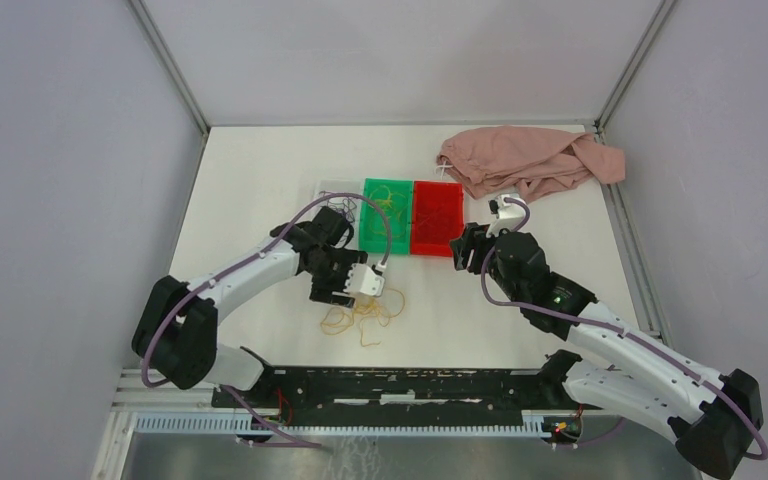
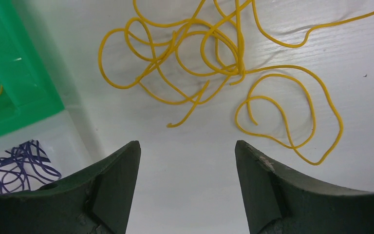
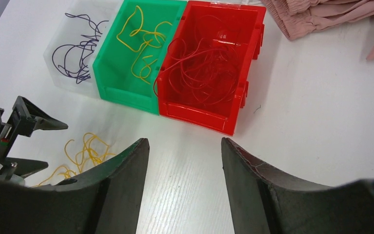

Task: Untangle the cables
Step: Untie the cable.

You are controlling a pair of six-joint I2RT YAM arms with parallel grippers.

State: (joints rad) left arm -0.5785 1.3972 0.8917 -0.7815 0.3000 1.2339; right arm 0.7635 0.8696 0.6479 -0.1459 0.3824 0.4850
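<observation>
**Yellow cables** (image 2: 214,68): a loose knot of loops lay on the white surface (image 2: 185,141), on the near side of the bins and just ahead of the left pincer. Several strands crossed at one tight point, and one free end pointed back toward the pincer.

**Left pincer** (image 2: 187,146): spread and empty, hovering over the knot.

**Right pincer** (image 3: 184,144): spread and empty, well right of the knot, facing the bins.

**Bins, left to right:**
- Clear bin (image 3: 70,85), holding purple cables (image 3: 75,53).
- Green bin (image 3: 126,92), with more yellow in it.
- Red bin (image 3: 195,114), holding red cables (image 3: 204,68).

**Cloth** (image 1: 530,160): pink, at the far right.

**Hazards, as I judged them:**
- A pinch at the crossing would likely lift the whole knot and pull it tighter.
- So thin a strand could slip from the pads.
- With nothing holding the knot down, trailing loops might drag along, catch the green bin's rim or drop into the wrong bin.
</observation>
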